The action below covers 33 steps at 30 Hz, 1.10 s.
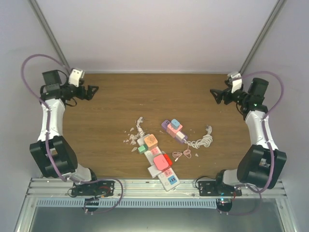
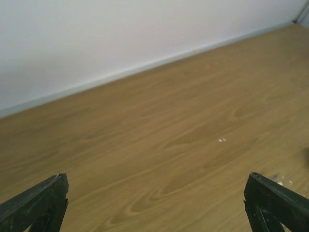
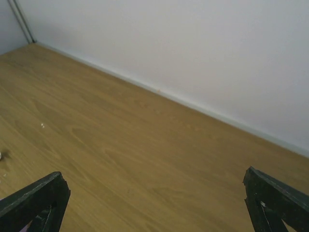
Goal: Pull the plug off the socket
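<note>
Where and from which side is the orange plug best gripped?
Probably its blocky body, from above: the orange plug sits on top of the strip, facing up. Pinch across the sides away from the green plug, which crowds its near-left corner.

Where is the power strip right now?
In the top view, the power strip lies diagonally at the centre of the table, running to its near edge, with the coiled white cable to its right.

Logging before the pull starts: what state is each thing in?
Left end effector: open, empty.
Right end effector: open, empty.
Strip: lying flat, plugs seated.
Orange plug: in strip.
Pink plug: in strip.
Cable: coiled.
</note>
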Available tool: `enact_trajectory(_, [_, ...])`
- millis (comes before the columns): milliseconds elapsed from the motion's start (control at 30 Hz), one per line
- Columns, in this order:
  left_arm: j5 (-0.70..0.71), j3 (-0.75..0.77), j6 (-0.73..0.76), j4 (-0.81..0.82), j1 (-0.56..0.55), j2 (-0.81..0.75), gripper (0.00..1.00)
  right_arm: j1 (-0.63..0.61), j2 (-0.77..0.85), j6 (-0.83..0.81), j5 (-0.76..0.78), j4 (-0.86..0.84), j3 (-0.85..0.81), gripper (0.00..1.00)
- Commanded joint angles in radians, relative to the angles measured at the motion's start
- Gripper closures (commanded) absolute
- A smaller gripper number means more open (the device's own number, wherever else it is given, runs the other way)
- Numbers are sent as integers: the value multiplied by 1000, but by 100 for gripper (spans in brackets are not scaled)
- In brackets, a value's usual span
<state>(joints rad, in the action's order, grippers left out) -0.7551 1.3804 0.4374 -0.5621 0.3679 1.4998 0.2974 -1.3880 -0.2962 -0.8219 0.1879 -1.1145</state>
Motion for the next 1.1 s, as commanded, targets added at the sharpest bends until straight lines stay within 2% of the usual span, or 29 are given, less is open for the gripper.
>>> enact_trajectory(0, [63, -83, 9, 93, -92, 12, 1, -50, 52, 27, 93, -48, 94, 0])
enact_trajectory(233, [123, -167, 51, 106, -260, 41, 1, -118, 125, 25, 150, -72, 233, 0])
enact_trajectory(533, [207, -204, 148, 108, -502, 126, 2, -160, 170, -36, 124, -29, 266, 0])
enact_trajectory(767, [345, -198, 212, 145, -657, 226, 12, -170, 192, -67, 115, -18, 272, 0])
enact_trajectory(900, [399, -187, 237, 161, -709, 290, 21, -173, 196, -79, 114, -13, 277, 0])
enact_trajectory(1067, [450, -184, 263, 183, -747, 348, 27, -174, 195, -90, 113, -10, 280, 0])
